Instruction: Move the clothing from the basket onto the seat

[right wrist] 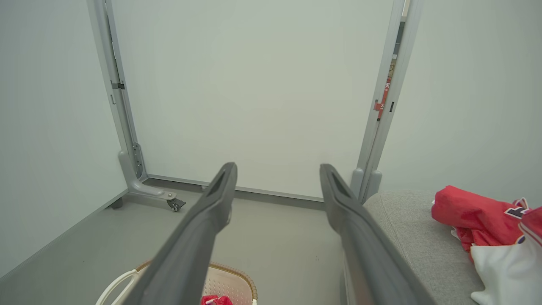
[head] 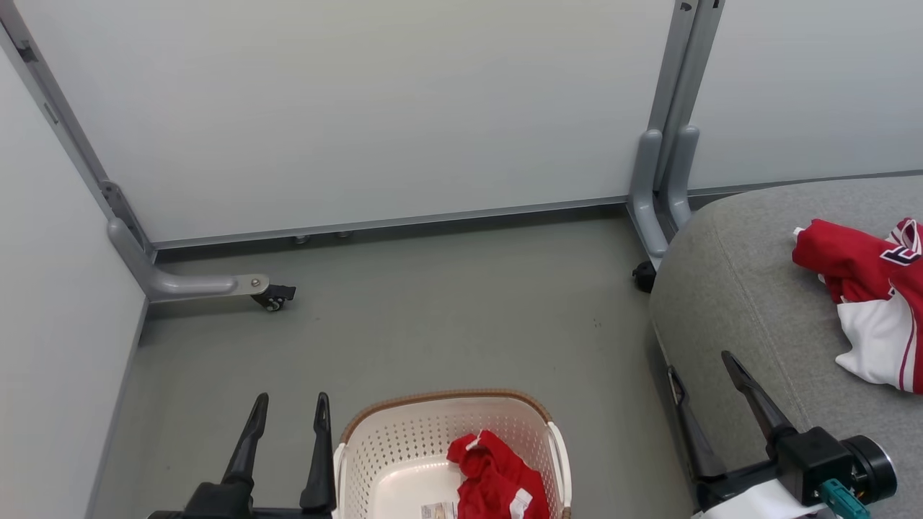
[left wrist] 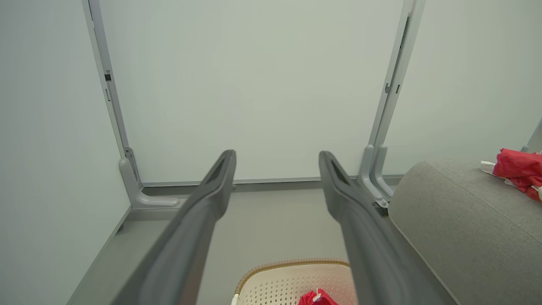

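Two red garments (head: 496,477) (head: 851,263), one basket (head: 389,440), one seat (head: 743,310).
One garment is in the basket and one is on the seat; there are also two pairs of jaws, two caster wheels (head: 274,299) (head: 642,276) and three pale wall panels (head: 58,288) (head: 360,108) (head: 815,86).

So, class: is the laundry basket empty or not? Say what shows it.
Not empty. One red garment lies crumpled inside the basket; a second garment lies out on the seat.
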